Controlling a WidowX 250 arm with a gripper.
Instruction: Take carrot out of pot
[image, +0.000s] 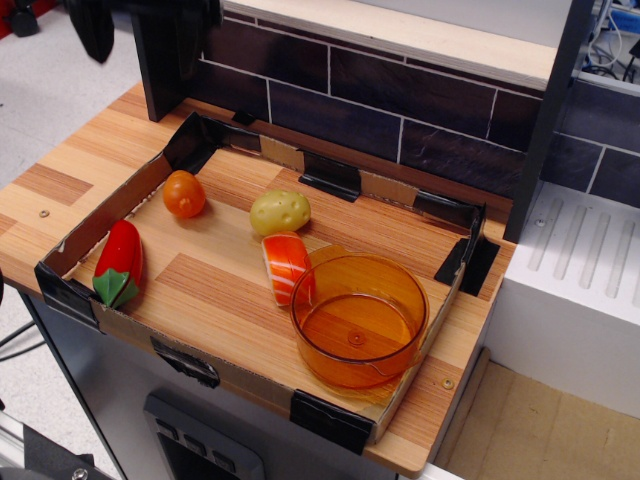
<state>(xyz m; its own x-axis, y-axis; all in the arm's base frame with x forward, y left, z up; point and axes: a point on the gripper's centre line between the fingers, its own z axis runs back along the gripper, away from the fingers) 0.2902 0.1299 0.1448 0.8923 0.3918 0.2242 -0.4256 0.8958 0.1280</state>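
Note:
The carrot (184, 193), a small smooth orange toy, sits on the tray floor at the back left, outside the pot. The pot (410, 292), a round transparent amber bowl, stands at the tray's front right and holds nothing. My gripper (140, 25) is high at the top left edge of the view, well above and behind the carrot. Its dark fingers (95, 30) are spread apart with nothing between them, and most of the gripper is cut off by the frame.
A yellow potato (280, 212), a striped salmon sushi piece (287, 266) leaning against the pot, and a red pepper (119, 260) lie in the low cardboard tray (105, 215). A dark tiled wall (400, 110) runs behind; a white unit (580, 270) stands right.

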